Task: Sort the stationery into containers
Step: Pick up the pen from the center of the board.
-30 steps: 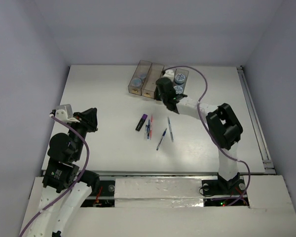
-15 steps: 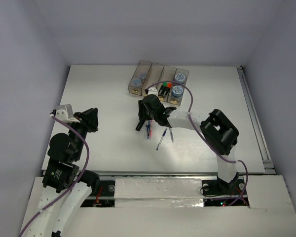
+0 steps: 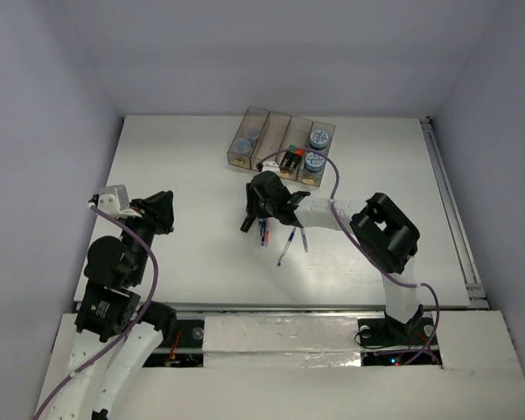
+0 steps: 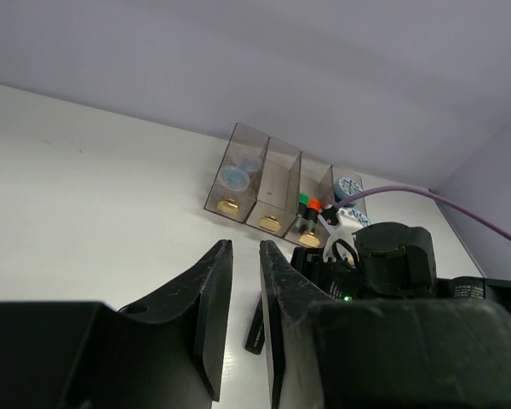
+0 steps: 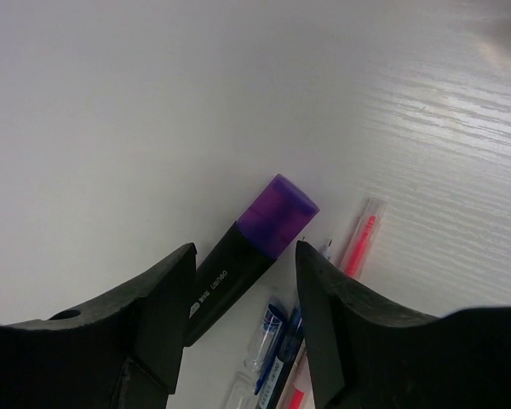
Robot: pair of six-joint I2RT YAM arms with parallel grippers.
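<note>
At the near left of the table, the left gripper (image 3: 160, 213) hangs well apart from the work. Its wrist view shows the jaws narrowly parted with nothing between them, and its position matches that of a second ago.

At mid-table, the change is on the right side. A second ago the right gripper (image 5: 243, 266) was closed over the third bin at the far side. It has since drawn back across the table, and its jaws now stand open. In the wrist view they straddle the purple highlighter (image 5: 275, 213), one finger on each side of the black barrel, with no contact visible. The highlighter lies flat on the table (image 3: 184, 166). The pink pen (image 5: 358, 242) lies just beside it, and the blue pens (image 5: 271, 336) lie between the two.

At the far side stand the containers (image 3: 270, 140), four bins in a row. The third bin, now uncovered, holds the green and orange highlighters (image 3: 290, 158). The blue-grey rolls (image 3: 315, 150) sit in the right end bin, and more rolls sit in the left end bin.

Assessment: one delivery appears complete, and the purple highlighter is the next pick. The pens remain unsorted. They lie close enough that closing the jaws may nudge them.
</note>
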